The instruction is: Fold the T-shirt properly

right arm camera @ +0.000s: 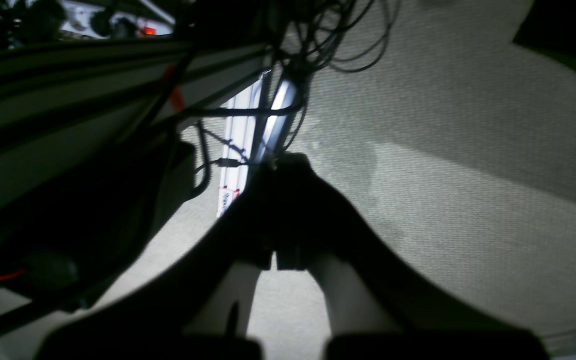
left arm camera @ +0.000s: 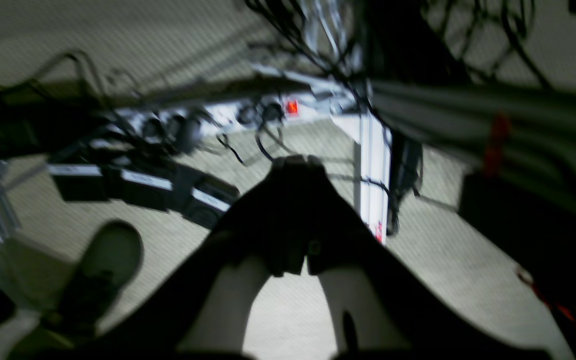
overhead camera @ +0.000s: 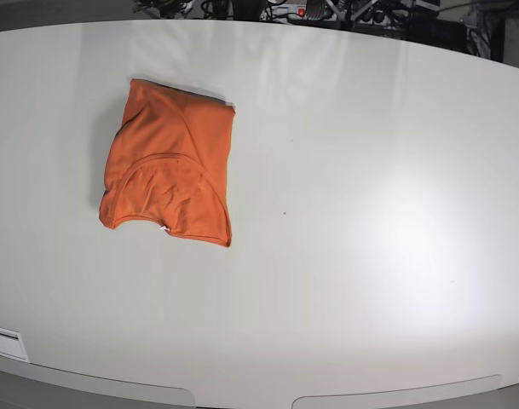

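Sitting folded, the T-shirt point(overhead camera: 168, 175) lies nowhere near either gripper's fingers; left gripper point(left arm camera: 296, 161) and right gripper point(right arm camera: 288, 159) both closed, empty — loose layers may spring open.

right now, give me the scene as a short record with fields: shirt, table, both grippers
shirt: orange T-shirt, folded into a compact, slightly wrinkled bundle
shirt position: far left part of the white table in the base view
left gripper: shut, empty, hanging over floor and cables
right gripper: shut, empty, also off the table
arms in base view: none visible
contact with shirt: none
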You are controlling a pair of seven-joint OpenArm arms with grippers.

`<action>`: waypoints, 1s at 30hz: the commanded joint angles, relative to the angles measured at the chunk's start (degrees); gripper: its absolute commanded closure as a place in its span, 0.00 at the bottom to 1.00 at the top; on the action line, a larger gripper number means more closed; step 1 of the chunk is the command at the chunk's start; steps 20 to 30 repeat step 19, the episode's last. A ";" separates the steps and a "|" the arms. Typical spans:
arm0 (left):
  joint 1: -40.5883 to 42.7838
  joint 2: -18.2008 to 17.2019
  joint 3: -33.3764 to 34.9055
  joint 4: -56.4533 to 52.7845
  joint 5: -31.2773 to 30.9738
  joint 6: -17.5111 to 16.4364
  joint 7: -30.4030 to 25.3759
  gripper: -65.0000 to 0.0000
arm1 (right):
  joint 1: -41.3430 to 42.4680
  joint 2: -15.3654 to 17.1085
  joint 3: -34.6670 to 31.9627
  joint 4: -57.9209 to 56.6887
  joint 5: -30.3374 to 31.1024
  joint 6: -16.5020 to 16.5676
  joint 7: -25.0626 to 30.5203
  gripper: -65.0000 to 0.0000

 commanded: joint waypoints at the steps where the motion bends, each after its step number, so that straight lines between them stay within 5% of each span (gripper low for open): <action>1: 0.28 0.20 0.20 -0.22 -1.90 -0.09 -1.75 1.00 | -0.11 -0.33 0.04 -0.04 -1.22 -0.22 0.85 1.00; 4: 0.11 2.05 0.20 -1.92 -3.15 -0.04 -1.84 1.00 | -0.96 -1.38 0.07 -0.96 -3.28 -2.78 2.75 1.00; 9: -0.90 2.43 0.20 -6.51 -1.68 3.58 0.72 1.00 | -1.66 -3.02 0.04 -5.55 -3.26 -1.81 -1.22 1.00; 30: -0.13 4.79 0.20 -6.45 -0.37 3.32 -0.13 1.00 | -0.33 -3.69 0.04 -7.74 -1.40 -2.56 -0.37 1.00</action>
